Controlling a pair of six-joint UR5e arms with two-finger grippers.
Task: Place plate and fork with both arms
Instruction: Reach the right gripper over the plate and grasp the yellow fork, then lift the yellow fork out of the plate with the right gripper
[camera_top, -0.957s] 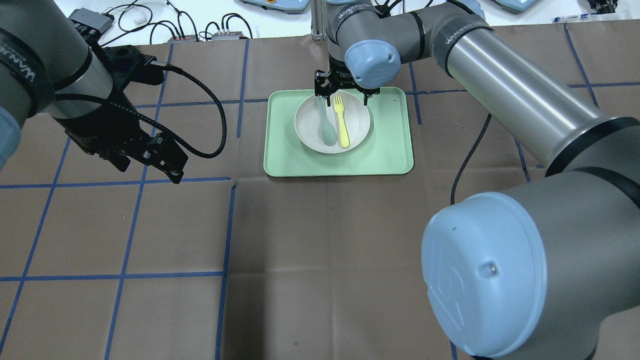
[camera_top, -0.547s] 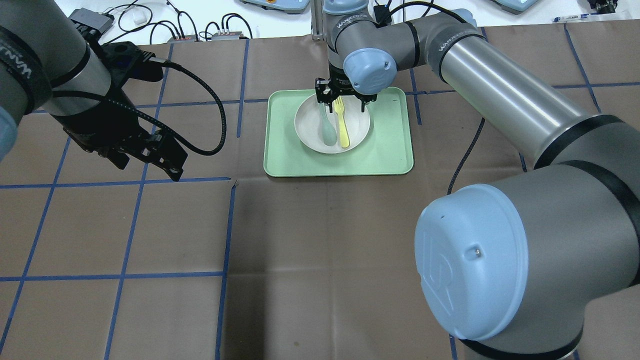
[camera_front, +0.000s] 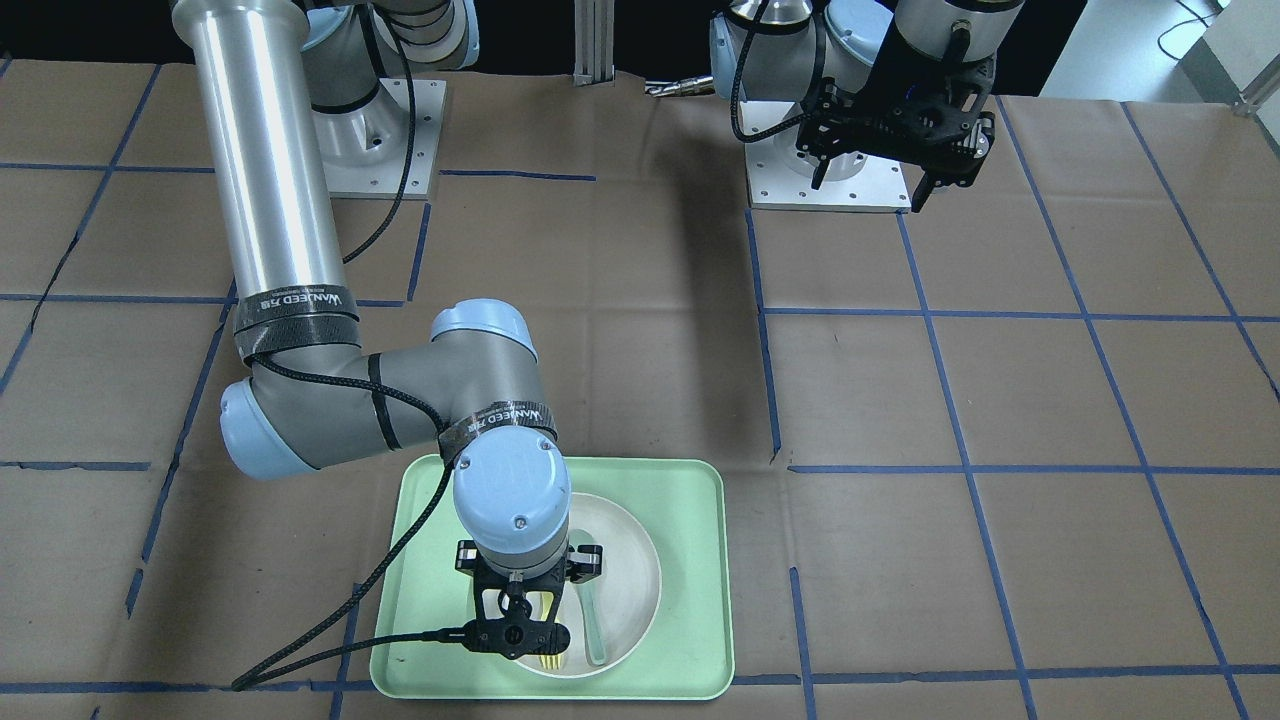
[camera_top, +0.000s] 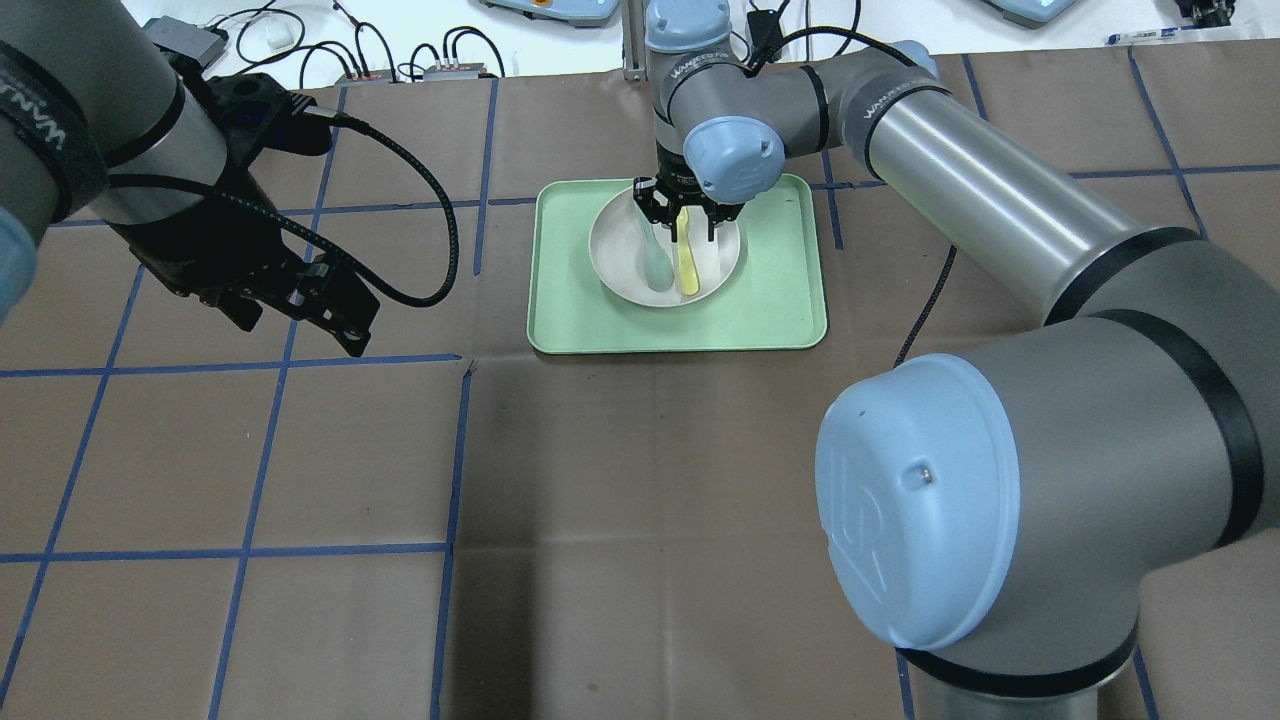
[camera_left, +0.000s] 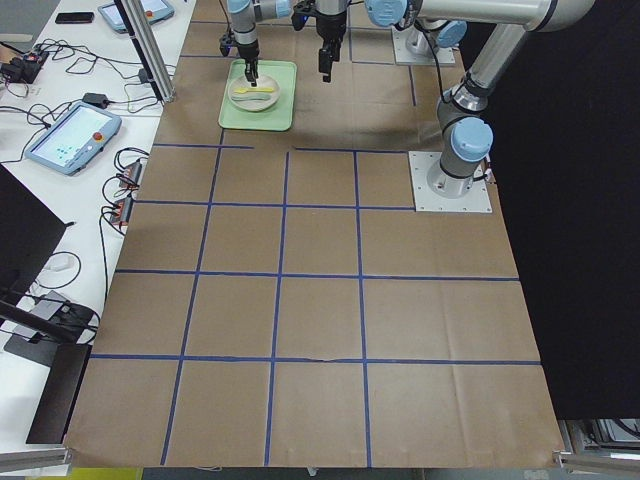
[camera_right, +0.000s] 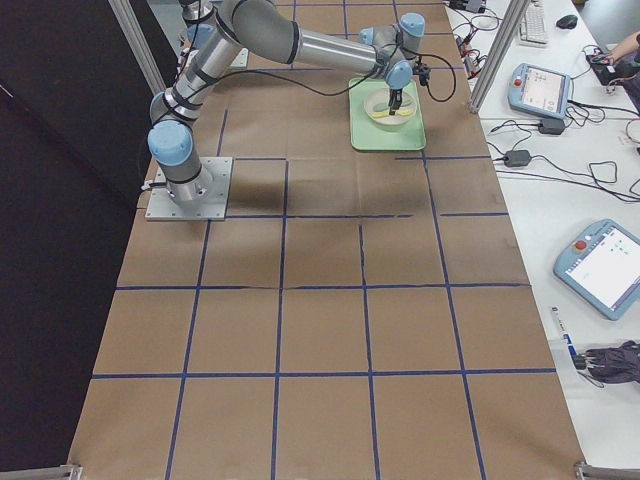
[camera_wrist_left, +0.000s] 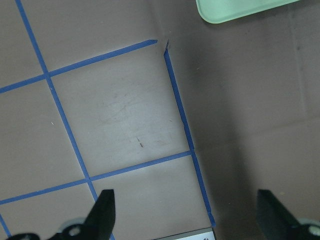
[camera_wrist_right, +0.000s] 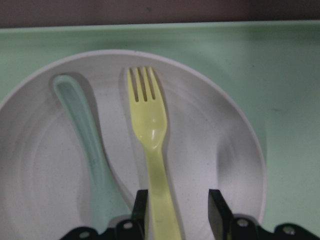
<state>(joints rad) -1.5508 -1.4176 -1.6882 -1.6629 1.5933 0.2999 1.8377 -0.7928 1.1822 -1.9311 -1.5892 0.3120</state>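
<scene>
The off-white plate (camera_top: 620, 262) sits in the light-green tray (camera_top: 780, 300). The pale-yellow fork (camera_top: 687, 272) lies in the plate, tines pointing away from the robot, beside a grey-green spoon (camera_top: 655, 265). My right gripper (camera_top: 685, 222) is low over the plate. In the right wrist view it (camera_wrist_right: 178, 202) is open, its fingers (camera_wrist_right: 141, 207) on either side of the fork (camera_wrist_right: 150, 125) handle, above the plate (camera_wrist_right: 215, 150). My left gripper (camera_top: 300, 325) is open and empty, hovering above the table left of the tray. In the left wrist view it (camera_wrist_left: 187, 215) holds nothing.
Brown paper with blue tape lines covers the table. Only a corner of the tray (camera_wrist_left: 235, 10) shows in the left wrist view. Cables and control boxes (camera_top: 440, 70) lie beyond the far edge. The right arm's black cable (camera_top: 925, 310) hangs right of the tray.
My right gripper has come down over the fork, so its fingers now straddle the handle. The left gripper has shifted only slightly.
</scene>
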